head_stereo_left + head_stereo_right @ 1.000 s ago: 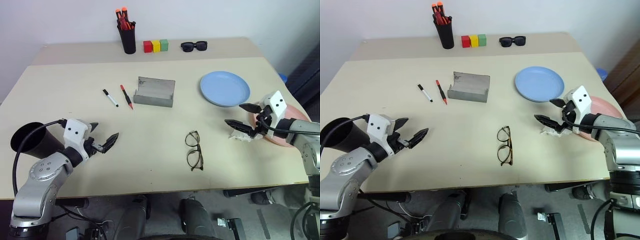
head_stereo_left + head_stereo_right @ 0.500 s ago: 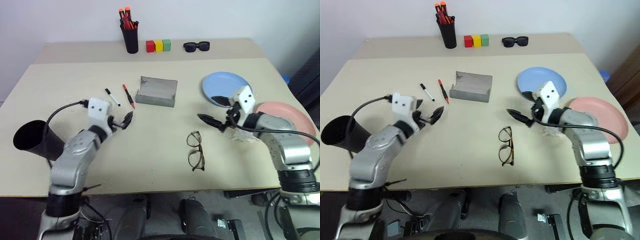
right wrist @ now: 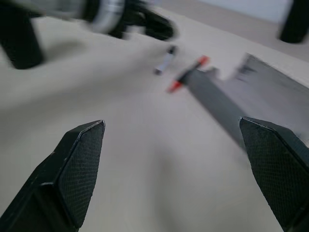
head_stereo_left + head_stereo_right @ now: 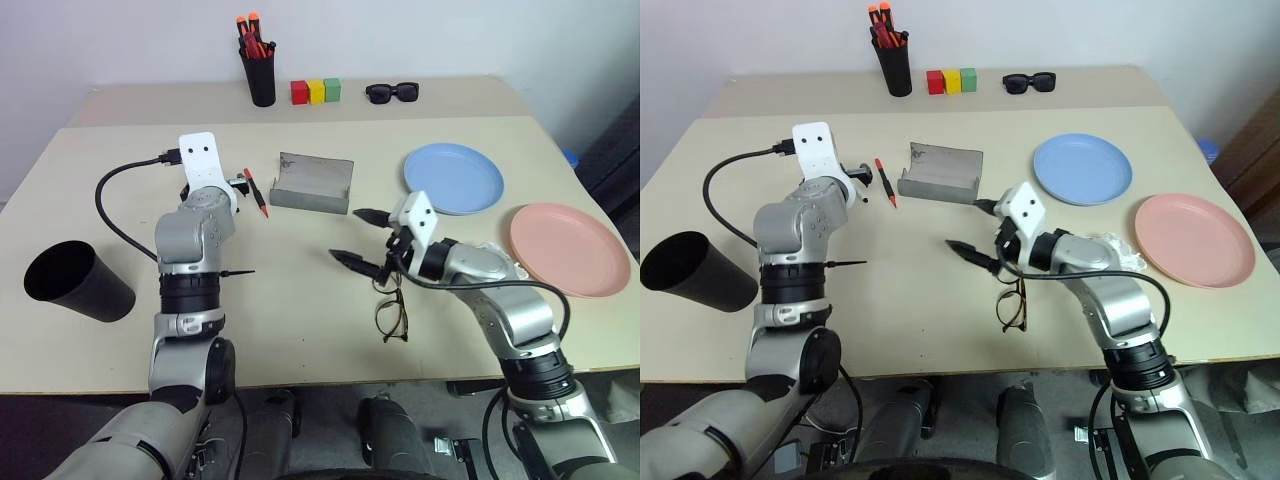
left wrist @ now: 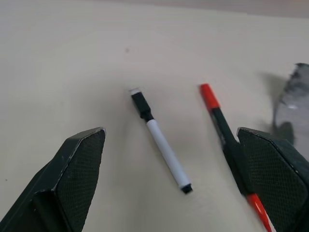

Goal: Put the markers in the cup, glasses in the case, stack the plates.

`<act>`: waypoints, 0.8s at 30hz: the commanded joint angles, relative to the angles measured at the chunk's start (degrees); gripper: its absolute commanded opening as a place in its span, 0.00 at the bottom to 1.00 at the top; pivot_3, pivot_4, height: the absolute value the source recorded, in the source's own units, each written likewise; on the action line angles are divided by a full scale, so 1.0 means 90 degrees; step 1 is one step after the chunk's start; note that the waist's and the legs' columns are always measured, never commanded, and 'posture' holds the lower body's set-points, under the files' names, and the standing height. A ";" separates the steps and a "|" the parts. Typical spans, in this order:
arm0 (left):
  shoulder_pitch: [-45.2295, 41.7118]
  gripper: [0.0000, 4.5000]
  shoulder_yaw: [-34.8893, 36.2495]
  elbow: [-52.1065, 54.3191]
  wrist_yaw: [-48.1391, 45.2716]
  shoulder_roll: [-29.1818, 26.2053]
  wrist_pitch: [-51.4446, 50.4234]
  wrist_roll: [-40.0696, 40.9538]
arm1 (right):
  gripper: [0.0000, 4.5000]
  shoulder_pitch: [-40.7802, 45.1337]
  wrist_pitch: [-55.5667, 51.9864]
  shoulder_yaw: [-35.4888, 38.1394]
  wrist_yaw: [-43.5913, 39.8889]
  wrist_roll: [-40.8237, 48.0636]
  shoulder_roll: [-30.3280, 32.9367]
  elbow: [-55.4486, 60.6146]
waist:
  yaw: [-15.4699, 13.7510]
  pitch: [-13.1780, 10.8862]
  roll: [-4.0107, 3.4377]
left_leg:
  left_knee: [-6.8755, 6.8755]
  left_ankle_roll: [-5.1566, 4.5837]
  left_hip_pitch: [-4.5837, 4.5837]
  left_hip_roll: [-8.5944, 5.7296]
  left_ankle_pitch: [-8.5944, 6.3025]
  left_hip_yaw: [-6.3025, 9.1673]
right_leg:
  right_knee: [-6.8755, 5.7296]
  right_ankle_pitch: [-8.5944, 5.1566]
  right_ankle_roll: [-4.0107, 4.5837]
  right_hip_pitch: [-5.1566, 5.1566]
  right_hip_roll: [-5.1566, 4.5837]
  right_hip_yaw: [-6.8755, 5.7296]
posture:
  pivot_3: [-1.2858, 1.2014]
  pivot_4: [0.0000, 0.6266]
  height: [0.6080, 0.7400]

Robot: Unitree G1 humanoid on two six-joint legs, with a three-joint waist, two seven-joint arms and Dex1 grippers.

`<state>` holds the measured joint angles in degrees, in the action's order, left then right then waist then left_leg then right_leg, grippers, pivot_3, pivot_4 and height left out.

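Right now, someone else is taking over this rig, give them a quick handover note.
Left gripper: open, empty, over the white marker and red marker, touching neither.
Right gripper: open, empty, above the table just beyond the glasses.
Cup stands upright near the table's left edge.
Case stands open beside the markers.
Blue plate and pink plate lie apart on the right.
Done: nothing.
Left: markers into cup, glasses into case, stack plates.
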<state>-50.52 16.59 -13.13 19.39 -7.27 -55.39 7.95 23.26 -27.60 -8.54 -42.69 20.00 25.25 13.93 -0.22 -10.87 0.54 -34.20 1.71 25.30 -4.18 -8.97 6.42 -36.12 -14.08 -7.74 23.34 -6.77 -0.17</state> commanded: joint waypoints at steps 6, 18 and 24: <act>-0.1204 0.99 0.0548 -0.2594 0.0387 -0.0245 0.0974 -0.0013 | 1.00 -0.0150 0.0010 -0.0513 0.0312 -0.0289 -0.0347 0.0394 | -0.0031 -0.0005 0.0010 | -0.0002 0.0005 0.0002 -0.0003 0.0003 0.0001 | -0.0001 0.0004 -0.0006 0.0000 0.0000 -0.0001 | 0.52 0.24 1.00; -0.2054 0.73 0.1014 -0.4922 0.0719 -0.0387 0.1697 0.0370 | 1.00 -0.0279 -0.0082 -0.0421 0.0427 -0.0293 -0.0316 0.0532 | -0.0024 -0.0004 0.0015 | -0.0001 0.0006 0.0000 -0.0004 0.0003 0.0001 | -0.0002 0.0005 -0.0009 -0.0001 -0.0001 -0.0001 | 0.52 0.24 1.00; -0.2189 0.04 0.0869 -0.5175 0.0876 -0.0447 0.1597 0.0303 | 1.00 -0.0272 -0.0099 -0.0470 0.0485 -0.0284 -0.0355 0.0563 | -0.0046 -0.0003 0.0015 | -0.0002 0.0007 -0.0002 -0.0005 0.0004 0.0001 | -0.0003 0.0007 -0.0011 -0.0005 -0.0001 -0.0001 | 0.52 0.24 1.00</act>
<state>-69.17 24.95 -58.80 26.96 -11.76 -40.59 10.51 20.54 -28.49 -13.26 -38.52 17.11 22.43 15.98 -0.64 -10.89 0.68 -34.22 1.77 25.28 -4.23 -8.94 6.43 -36.14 -14.01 -7.85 23.28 -6.77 -0.17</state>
